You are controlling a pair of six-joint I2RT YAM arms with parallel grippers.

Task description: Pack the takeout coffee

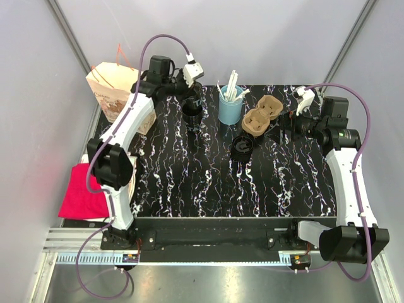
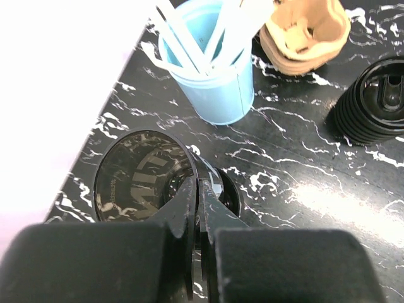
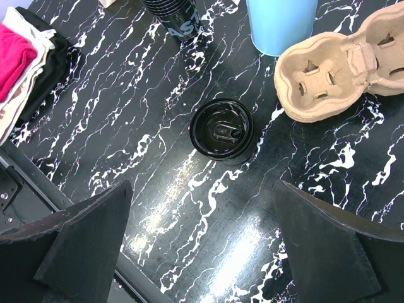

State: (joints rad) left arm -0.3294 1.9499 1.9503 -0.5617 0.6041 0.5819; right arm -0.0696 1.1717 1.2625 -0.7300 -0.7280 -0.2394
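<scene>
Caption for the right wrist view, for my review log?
Open right gripper faces the stack of black cup lids, with the cardboard cup carrier and light-blue cup beyond.

Black marbled table [image 1: 221, 183], grey walls [image 1: 252, 38]

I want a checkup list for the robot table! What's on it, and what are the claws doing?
Surface: black marbled table, no spills seen.
Job's things: stack of black cup lids, mid-table, untouched.
Clutter: lidless black cup, blue straw cup, cardboard carrier, paper bag, pink cloth.
Grippers: left gripper pinches the lidless black cup's rim; right gripper open, facing the stack of black cup lids, apart from it.
Cables: purple cables loop over both arms.
Surroundings: pale walls; nothing else seen.
</scene>
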